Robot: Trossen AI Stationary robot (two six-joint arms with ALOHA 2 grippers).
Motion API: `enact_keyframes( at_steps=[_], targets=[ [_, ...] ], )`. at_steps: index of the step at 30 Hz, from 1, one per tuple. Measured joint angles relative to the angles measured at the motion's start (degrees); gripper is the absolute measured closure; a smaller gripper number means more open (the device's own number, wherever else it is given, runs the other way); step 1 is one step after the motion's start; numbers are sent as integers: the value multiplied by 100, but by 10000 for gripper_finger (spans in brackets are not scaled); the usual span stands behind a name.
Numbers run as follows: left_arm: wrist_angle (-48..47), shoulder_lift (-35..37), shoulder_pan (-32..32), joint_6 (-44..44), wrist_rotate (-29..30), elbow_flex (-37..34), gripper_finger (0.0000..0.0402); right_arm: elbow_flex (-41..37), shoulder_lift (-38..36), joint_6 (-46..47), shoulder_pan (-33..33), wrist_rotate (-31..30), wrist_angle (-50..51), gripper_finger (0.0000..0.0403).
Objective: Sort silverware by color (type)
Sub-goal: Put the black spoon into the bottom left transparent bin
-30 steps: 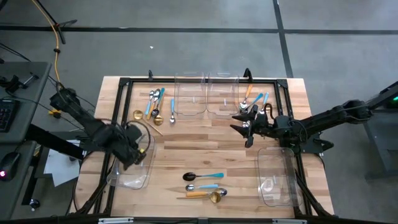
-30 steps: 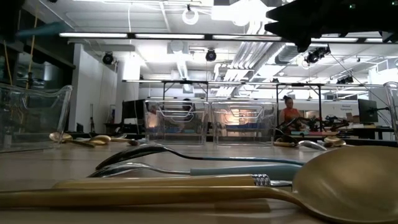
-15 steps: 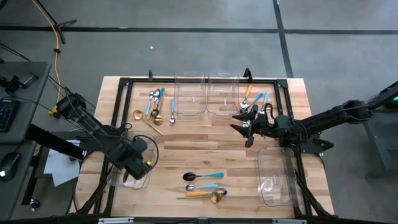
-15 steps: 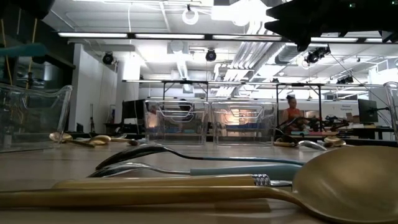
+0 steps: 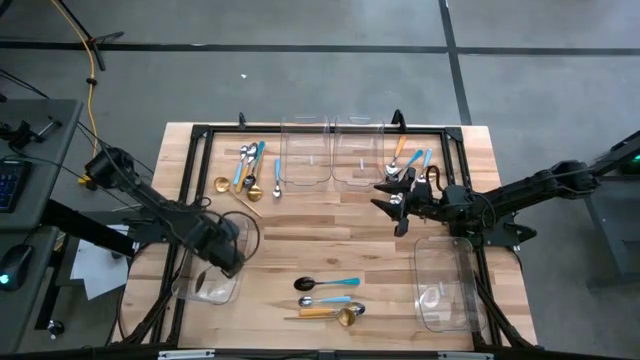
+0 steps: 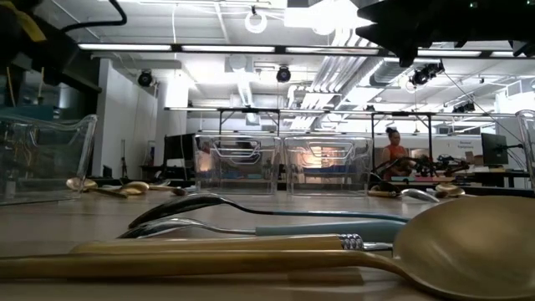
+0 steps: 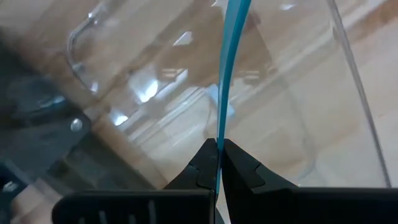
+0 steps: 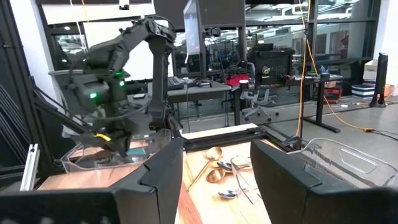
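Since a second ago the left arm has moved lower over the near-left clear bin [image 5: 208, 285], and its gripper [image 5: 228, 250] now hangs above that bin at about 8 o'clock from the table's centre; the right arm has not moved.

The wooden table [image 5: 330, 235] carries four clear bins. Two stand side by side at the far edge, around 12 o'clock [image 5: 306, 152] and [image 5: 358, 152]; a long one [image 5: 445, 285] lies at 4 o'clock, the near-left one at 8 o'clock.

In the left wrist view the left gripper's fingers [image 7: 205, 167] are pressed together on the light-blue handle of a utensil [image 7: 229, 68], which reaches from the fingertips over the bin's clear wall [image 7: 348, 68]; its head is out of sight.

The right gripper [image 5: 398, 205] hovers at about 2 o'clock, near the far-right cluster of silverware [image 5: 410, 163]; its fingers [image 8: 163, 177] stand well apart with nothing between them.

The rest of the silverware lies in three groups. At 11 o'clock is a cluster [image 5: 250, 170] of blue-handled and gold pieces. At 1 o'clock the far-right cluster shows an orange handle and light-blue handles. At 6 o'clock, near the front edge, lie a dark-headed spoon with a blue handle [image 5: 327, 284], a silver spoon with a light-blue handle [image 5: 327, 299], an orange-handled utensil and a gold-headed spoon with a gold handle [image 5: 333, 314], this last filling the foreground of the low view [image 6: 334, 251].

A person [image 6: 390, 149] shows far behind the table in the low view.
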State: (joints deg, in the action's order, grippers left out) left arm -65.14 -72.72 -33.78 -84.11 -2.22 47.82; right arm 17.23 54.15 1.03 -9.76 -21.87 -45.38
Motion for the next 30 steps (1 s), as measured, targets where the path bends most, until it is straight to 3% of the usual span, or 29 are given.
enact_keyframes(
  at_steps=[7,14,30],
  targets=[
    [764,718,87,-331,34,-776,401,0,0,-105,0,-2,5,229],
    [1111,733,87,-429,-257,-1302,401,0,0,-89,0,-2,11,229],
    [1255,737,87,-322,-117,-1339,391,0,0,-87,0,-2,12,229]
  ],
)
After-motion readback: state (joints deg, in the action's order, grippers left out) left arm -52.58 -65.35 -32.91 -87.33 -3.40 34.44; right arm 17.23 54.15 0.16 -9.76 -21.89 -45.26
